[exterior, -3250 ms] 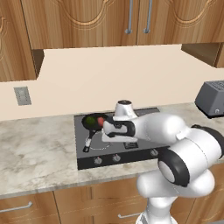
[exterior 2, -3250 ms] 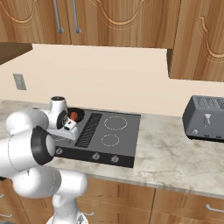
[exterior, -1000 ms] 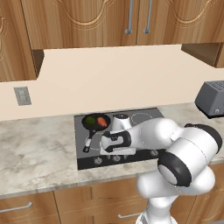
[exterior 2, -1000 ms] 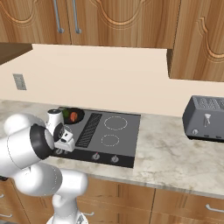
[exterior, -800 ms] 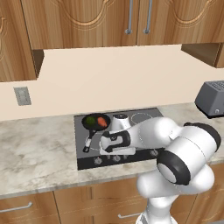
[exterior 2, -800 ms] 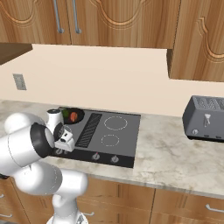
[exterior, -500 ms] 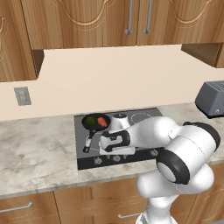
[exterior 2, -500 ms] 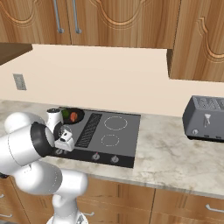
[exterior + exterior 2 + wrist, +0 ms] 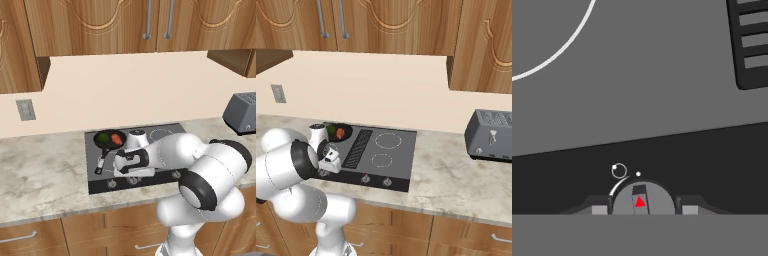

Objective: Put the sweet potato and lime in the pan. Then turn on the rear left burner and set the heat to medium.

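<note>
The black pan [image 9: 107, 145] sits on the rear left burner of the cooktop [image 9: 160, 136]. In it lie the dark green lime [image 9: 103, 137] and the orange-red sweet potato [image 9: 116, 139], also seen as lime [image 9: 332, 130] and sweet potato [image 9: 340, 133] from the right. My gripper [image 9: 132, 176] points down at the stove's front control strip. In the hand view the gripper [image 9: 642, 210] is shut on a round grey knob [image 9: 641, 197] with a red triangle mark, one fingertip on each side.
A grey toaster [image 9: 491, 134] stands on the counter at the right. Three more knobs [image 9: 366, 178] line the front strip. A dark vent grille [image 9: 749, 45] runs beside the burner ring [image 9: 552, 55]. A wall outlet [image 9: 25, 109] is at the left.
The hand has come from above the pan to the front control strip and settled lower there. Its jaws have closed around the knob.
</note>
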Robot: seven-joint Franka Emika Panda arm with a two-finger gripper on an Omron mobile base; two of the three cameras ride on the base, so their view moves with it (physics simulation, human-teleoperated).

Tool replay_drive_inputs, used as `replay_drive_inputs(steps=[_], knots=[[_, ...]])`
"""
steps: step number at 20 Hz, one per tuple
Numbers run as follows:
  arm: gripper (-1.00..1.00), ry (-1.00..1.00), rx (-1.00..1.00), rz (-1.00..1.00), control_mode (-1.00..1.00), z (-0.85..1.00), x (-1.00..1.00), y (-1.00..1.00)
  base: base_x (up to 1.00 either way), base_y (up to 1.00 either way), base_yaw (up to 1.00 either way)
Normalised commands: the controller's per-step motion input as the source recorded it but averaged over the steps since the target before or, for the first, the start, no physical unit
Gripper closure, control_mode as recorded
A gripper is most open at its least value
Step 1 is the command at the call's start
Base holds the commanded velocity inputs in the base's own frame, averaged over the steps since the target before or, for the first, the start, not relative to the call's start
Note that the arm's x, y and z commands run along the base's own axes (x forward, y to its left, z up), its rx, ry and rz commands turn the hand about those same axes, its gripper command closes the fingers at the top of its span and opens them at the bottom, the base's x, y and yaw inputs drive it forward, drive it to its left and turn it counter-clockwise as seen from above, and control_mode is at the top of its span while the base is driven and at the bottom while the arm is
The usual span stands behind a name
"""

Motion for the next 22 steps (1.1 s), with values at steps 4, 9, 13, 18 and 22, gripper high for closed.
replay_drive_inputs(steps=[4, 9, 13, 18, 22], knots=[[1.00, 0.00, 0.00, 0.06, -1.00, 0.00, 0.00, 0.00, 0.00, 0.00, 0.00], [1.00, 0.00, 0.00, 0.12, -1.00, 0.00, 0.00, 0.00, 0.00, 0.00, 0.00], [1.00, 0.00, 0.00, 0.21, -1.00, 0.00, 0.00, 0.00, 0.00, 0.00, 0.00], [1.00, 0.00, 0.00, 0.28, -1.00, 0.00, 0.00, 0.00, 0.00, 0.00, 0.00], [1.00, 0.00, 0.00, 0.29, -1.00, 0.00, 0.00, 0.00, 0.00, 0.00, 0.00]])
